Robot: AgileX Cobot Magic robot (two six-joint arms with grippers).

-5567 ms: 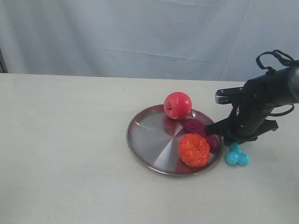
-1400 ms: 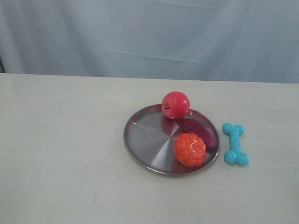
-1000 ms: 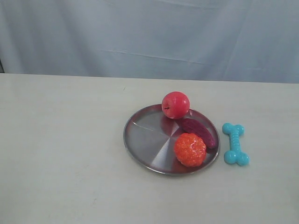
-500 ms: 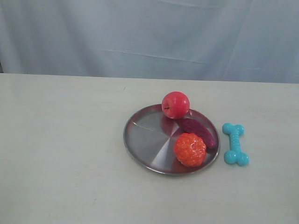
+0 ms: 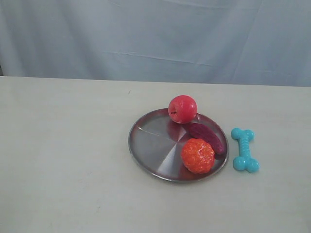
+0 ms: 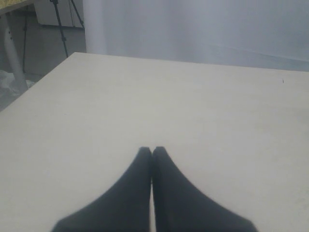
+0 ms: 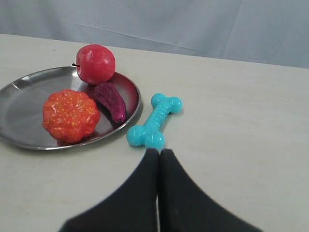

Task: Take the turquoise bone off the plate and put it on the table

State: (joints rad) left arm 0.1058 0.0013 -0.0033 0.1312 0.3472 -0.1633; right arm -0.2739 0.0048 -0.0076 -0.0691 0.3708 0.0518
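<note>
The turquoise bone (image 5: pixel 244 149) lies flat on the cream table (image 5: pixel 68 160), just right of the silver plate (image 5: pixel 150 145) and not touching it. The right wrist view shows the same bone (image 7: pixel 154 121) beside the plate (image 7: pixel 19 121). My right gripper (image 7: pixel 159 152) is shut and empty, its tips short of the bone's near knob. Over bare table (image 6: pixel 193 106), my left gripper (image 6: pixel 152 150) is shut with nothing in it. Neither arm appears in the exterior view.
On the plate sit a red apple (image 5: pixel 182 108), an orange knobbly fruit (image 5: pixel 197 155) and a dark purple piece (image 5: pixel 208 137). A pale curtain (image 5: pixel 155 34) hangs behind the table. The table's corner and a tripod (image 6: pixel 63 21) show in the left wrist view.
Over the last 1.4 s nothing has moved. 5.6 s ago the right arm stood over the bone beside the plate; it has since left the exterior view, leaving the bone lying on the table.
</note>
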